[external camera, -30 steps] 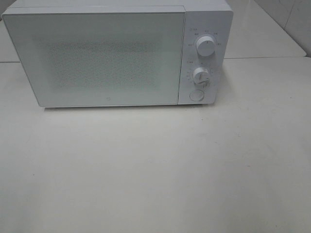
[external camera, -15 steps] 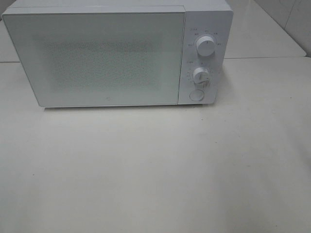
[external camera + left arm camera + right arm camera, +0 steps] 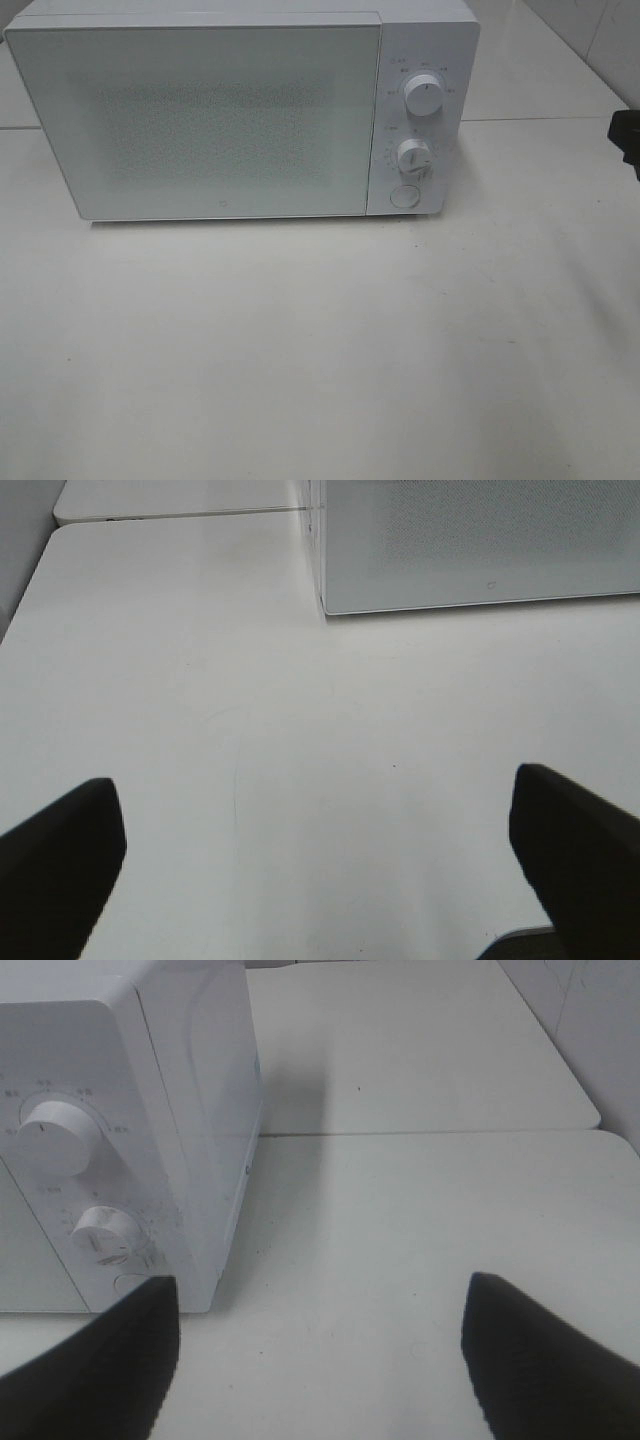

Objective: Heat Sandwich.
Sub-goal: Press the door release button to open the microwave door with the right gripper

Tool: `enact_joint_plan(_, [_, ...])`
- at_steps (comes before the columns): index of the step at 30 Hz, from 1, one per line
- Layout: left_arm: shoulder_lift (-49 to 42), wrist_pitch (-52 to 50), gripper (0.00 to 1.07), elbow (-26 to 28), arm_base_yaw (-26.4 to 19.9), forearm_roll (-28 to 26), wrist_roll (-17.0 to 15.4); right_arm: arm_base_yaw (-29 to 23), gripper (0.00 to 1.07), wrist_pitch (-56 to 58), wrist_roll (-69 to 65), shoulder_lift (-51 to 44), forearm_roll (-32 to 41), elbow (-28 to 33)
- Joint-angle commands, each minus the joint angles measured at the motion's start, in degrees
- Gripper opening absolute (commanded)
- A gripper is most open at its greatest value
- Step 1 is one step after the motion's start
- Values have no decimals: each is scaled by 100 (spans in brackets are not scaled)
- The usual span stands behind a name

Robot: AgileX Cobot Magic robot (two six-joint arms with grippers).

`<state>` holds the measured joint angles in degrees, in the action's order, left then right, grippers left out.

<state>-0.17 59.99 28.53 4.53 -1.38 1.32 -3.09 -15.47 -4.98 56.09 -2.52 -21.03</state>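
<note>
the left gripper (image 3: pixel 312 783) is hovering above the bare white table (image 3: pixel 320 350), its two dark fingers (image 3: pixel 60 865) standing wide apart and released, with nothing lying between them; in the left wrist view, the near lower corner of the microwave (image 3: pixel 240 120) is showing beyond the fingers, well apart from them. in the exterior high view, the white microwave is sitting on the far part of the table, left of centre, with its speckled glass door (image 3: pixel 200 120) lying shut and flush with the body. to the right of the door, the control panel is carrying an upper knob (image 3: pixel 424 97), a lower knob (image 3: pixel 412 155) just beneath it, and a round button (image 3: pixel 403 196) at the bottom. at the right edge of the same view, a dark part of the right arm (image 3: pixel 627 140) is showing level with the knobs and apart from the microwave. the right gripper (image 3: pixel 322 1282) is facing the microwave's right side, its fingers spread and released, grasping nothing. the sandwich is not showing in any view, so its place cannot be told.
</note>
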Motion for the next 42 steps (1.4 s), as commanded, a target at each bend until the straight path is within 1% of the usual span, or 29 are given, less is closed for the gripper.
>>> enact_joint_plan(1, [-132,-57,102,-29,-11,-40,-11,46,76,-859,6,424,23,109])
enact_joint_plan(3, [-132,-57,102,-29,-11,-40,-11,46,76,-1243,11,722,23,160])
enact_joint_plan(4, [-132,-57,102,-29,-11,-40,-11,46,76,-1243,11,722,23,160])
enact_joint_plan(5, [-132,-57,102,-29,-11,-40,-11,40,76,-1599,11,1014,23,189])
enact_joint_plan(7, [-132,-57,102,-29,-11,-40,-11,40,76,-1937,46,1283,29,223])
enact_joint_plan(8, [-132,-57,102,-29,-11,-40,-11,34,76,-2275,172,1541,143,252])
enact_joint_plan(9, [-132,-57,102,-29,-11,-40,-11,34,76,-2275,172,1541,143,252])
enact_joint_plan(12, [-132,-57,102,-29,-11,-40,-11,17,76,-2716,430,2028,539,275])
enact_joint_plan(14, [-132,-57,102,-29,-11,-40,-11,-57,76,-2796,533,2143,676,275])
enact_joint_plan(16, [-132,-57,102,-29,-11,-40,-11,-252,76,-2979,796,2338,1014,275])
enact_joint_plan(17, [-132,-57,102,-29,-11,-40,-11,-539,76,-3168,1134,2521,1346,275])
enact_joint_plan(18, [-132,-57,102,-29,-11,-40,-11,-539,76,-3168,1134,2521,1346,275])
enact_joint_plan(21, [-132,-57,102,-29,-11,-40,-11,-974,76,-3570,1490,2848,1960,275])
enact_joint_plan(22, [-132,-57,102,-29,-11,-40,-11,-1226,76,-3816,1587,3019,2315,275])
enact_joint_plan(23, [-132,-57,102,-29,-11,-40,-11,-1226,76,-3816,1587,3019,2315,275])
enact_joint_plan(25, [-132,-57,102,-29,-11,-40,-11,-1495,76,-4039,1593,3197,2636,275])
enact_joint_plan(26, [-132,-57,102,-29,-11,-40,-11,-1753,76,-4217,1593,3340,2899,275])
enact_joint_plan(27, [-132,-57,102,-29,-11,-40,-11,-1753,76,-4217,1593,3340,2899,275])
enact_joint_plan(29, [-132,-57,102,-29,-11,-40,-11,-2000,76,-4412,1593,3478,3094,275])
enact_joint_plan(30, [-132,-57,102,-29,-11,-40,-11,-2143,76,-4538,1593,3547,3191,275])
enact_joint_plan(31, [-132,-57,102,-29,-11,-40,-11,-2401,76,-4750,1593,3678,3375,275])
enact_joint_plan(32, [-132,-57,102,-29,-11,-40,-11,-2544,76,-4853,1593,3747,3489,269])
enact_joint_plan(33, [-132,-57,102,-29,-11,-40,-11,-2544,76,-4853,1593,3747,3489,269])
enact_joint_plan(36, [-132,-57,102,-29,-11,-40,-11,-3014,76,-4962,1599,3965,3896,178])
enact_joint_plan(37, [-132,-57,102,-29,-11,-40,-11,-3014,76,-4962,1599,3965,3896,178])
enact_joint_plan(40, [-132,-57,102,-29,-11,-40,-11,-3363,76,-4996,1604,4171,4165,40])
enact_joint_plan(42, [-132,-57,102,-29,-11,-40,-11,-3432,76,-4996,1604,4228,4217,0])
